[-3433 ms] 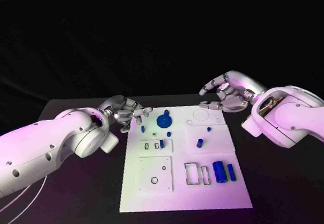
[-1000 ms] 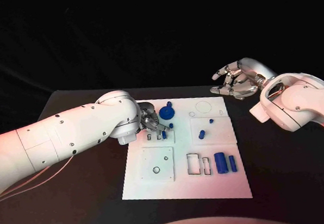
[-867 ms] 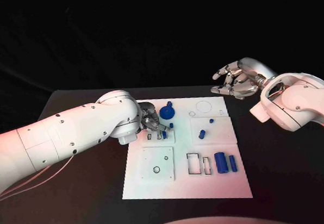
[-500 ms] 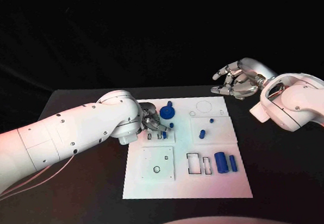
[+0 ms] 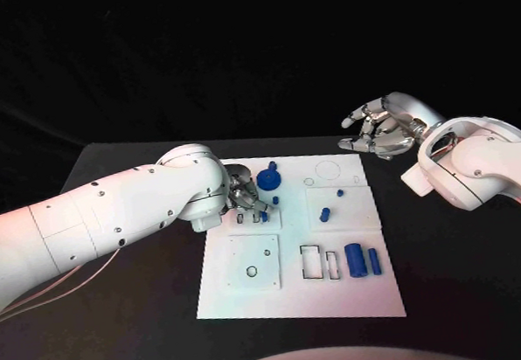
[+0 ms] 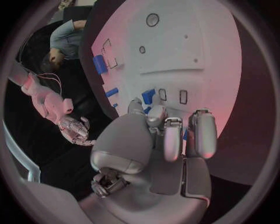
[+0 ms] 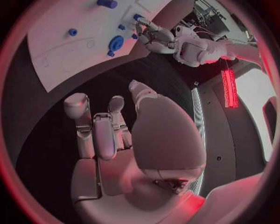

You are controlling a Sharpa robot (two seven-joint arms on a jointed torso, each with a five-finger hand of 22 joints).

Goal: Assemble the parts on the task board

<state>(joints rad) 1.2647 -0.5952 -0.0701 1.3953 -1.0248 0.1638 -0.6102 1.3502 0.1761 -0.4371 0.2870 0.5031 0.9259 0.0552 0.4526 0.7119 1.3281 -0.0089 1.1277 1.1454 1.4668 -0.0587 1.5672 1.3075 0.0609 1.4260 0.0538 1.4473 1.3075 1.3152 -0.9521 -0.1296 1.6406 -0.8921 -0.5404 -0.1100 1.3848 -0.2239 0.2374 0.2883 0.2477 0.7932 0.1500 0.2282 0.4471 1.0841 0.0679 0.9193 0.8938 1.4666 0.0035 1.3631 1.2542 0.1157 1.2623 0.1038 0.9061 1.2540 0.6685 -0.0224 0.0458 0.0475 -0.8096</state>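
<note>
White plastic makes up the flat rectangular task board (image 5: 297, 255) on the black table (image 5: 137, 317), seen from the head camera. The silver left hand (image 5: 242, 196) is low over the board's far left part, fingertips pointing down beside a small upright blue peg (image 5: 262, 217) next to two small slots; whether it pinches a piece I cannot tell from here. Just beyond that hand sits a round blue gear-like part (image 5: 267, 179), and to its far side from the arm lie a small blue stud (image 5: 337, 194) and a short blue pin (image 5: 324, 216). Nearer the robot, two blue cylinders (image 5: 364, 260) lie beside empty rectangular outlines. The silver right hand (image 5: 378, 134) hovers off the board's far right corner, fingers curled and apart, holding nothing. In the left wrist view the left hand (image 6: 169, 140) has its fingers drawn together over the slots, with blue showing just past the fingertips, though contact is unclear. In the right wrist view the right hand (image 7: 111, 128) is empty above bare table, well apart from the board (image 7: 70, 51). I judge the assembly partly done: some pieces stand seated, while several recesses are unfilled and the cylinders look unplaced.
</note>
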